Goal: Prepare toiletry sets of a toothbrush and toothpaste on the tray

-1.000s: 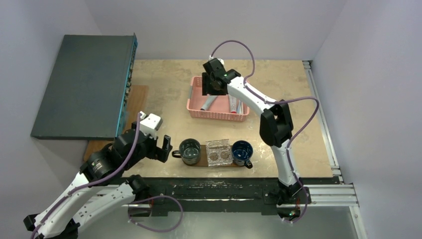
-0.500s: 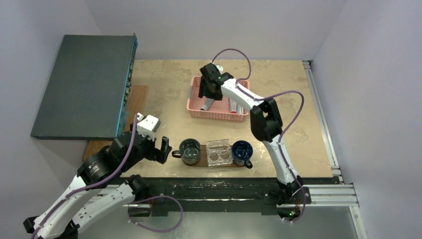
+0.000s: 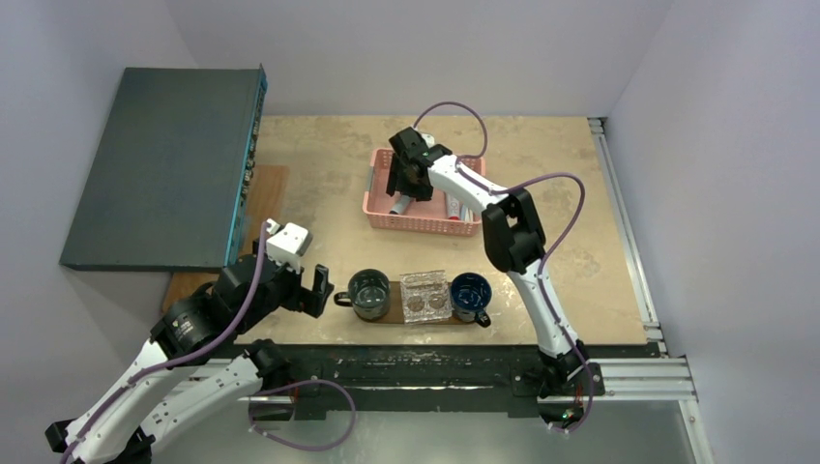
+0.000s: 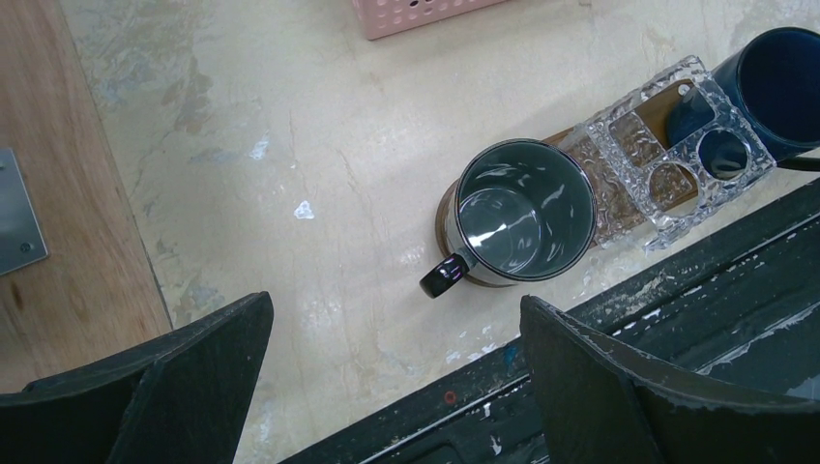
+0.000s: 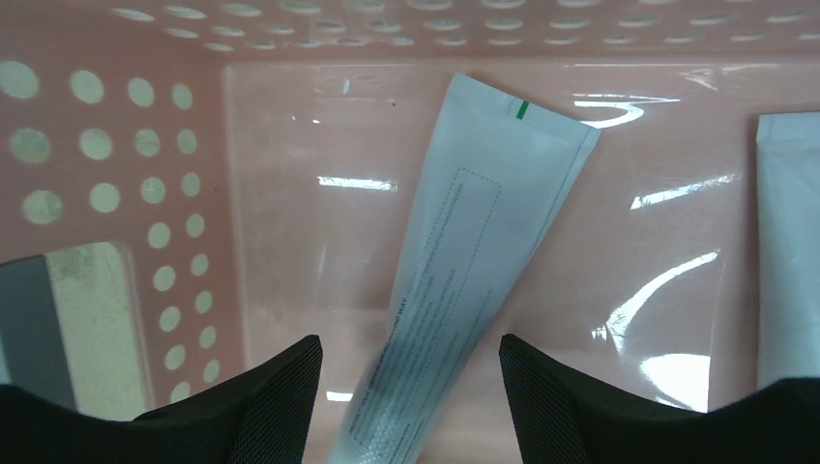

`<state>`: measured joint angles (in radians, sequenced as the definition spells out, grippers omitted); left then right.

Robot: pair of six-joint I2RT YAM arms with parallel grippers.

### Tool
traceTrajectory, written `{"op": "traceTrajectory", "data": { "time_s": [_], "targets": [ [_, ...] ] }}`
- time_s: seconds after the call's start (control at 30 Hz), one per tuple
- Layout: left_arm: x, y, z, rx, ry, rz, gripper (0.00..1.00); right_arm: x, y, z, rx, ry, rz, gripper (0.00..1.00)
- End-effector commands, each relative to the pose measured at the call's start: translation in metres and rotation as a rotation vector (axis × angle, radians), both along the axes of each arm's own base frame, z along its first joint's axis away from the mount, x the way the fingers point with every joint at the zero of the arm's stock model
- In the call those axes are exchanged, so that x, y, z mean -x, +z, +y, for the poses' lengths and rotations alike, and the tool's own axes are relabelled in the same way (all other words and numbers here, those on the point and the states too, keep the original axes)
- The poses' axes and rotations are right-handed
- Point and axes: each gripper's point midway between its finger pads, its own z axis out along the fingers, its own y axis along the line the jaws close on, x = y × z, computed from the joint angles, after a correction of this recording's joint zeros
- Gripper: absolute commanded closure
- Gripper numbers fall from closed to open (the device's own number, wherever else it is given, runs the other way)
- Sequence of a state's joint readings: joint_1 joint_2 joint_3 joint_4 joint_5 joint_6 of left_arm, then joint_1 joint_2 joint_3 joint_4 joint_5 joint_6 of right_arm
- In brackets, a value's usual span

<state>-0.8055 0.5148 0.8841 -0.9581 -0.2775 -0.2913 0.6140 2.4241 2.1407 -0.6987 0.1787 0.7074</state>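
Note:
My right gripper [image 3: 401, 184] reaches down into the pink basket [image 3: 382, 206] at the back of the table. It is open, with its two fingers either side of a silvery-grey toothpaste tube [image 5: 474, 251] lying flat on the basket floor. A second tube [image 5: 788, 251] lies at the right edge of that view. No toothbrush shows. The dark brown tray [image 3: 396, 307] sits near the table's front edge under two mugs and a clear holder; it also shows in the left wrist view [image 4: 571, 137]. My left gripper [image 3: 319, 290] is open and empty, hovering left of the tray.
A grey mug [image 3: 368, 293], a clear plastic holder [image 3: 425, 295] with round holes and a dark blue mug [image 3: 471, 295] stand on the tray. A large dark grey box [image 3: 160, 164] lies at the left, with a wooden board [image 4: 58, 193] beside it.
My right gripper moved down into the basket over the tube. My left arm shifted slightly at first and has since held still.

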Motion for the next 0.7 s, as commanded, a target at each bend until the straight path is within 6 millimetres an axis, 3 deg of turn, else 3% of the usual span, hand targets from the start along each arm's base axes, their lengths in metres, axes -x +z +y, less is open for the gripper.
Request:
{"op": "traceTrajectory", "data": {
  "time_s": [0.0,0.17,0.43,0.53,0.67],
  "targets": [
    [-0.007,0.005,0.0,0.003,0.009,-0.04,0.0,0.003,0.002,-0.003,-0.005,-0.009,0.015,0.3],
    [-0.007,0.005,0.0,0.0,0.009,-0.039,0.0,0.003,-0.004,-0.002,-0.004,0.0,0.022,0.34],
    [-0.007,0.006,0.003,-0.003,0.024,-0.047,0.0,0.002,-0.009,-0.013,0.05,0.014,0.021,0.57],
    [-0.008,0.006,0.003,-0.005,0.024,-0.045,0.0,0.002,-0.002,-0.015,0.039,0.024,0.01,0.67],
    [-0.009,0.005,0.001,-0.01,0.02,-0.04,0.0,-0.001,0.02,-0.009,-0.001,0.053,-0.034,0.71]
  ]
}}
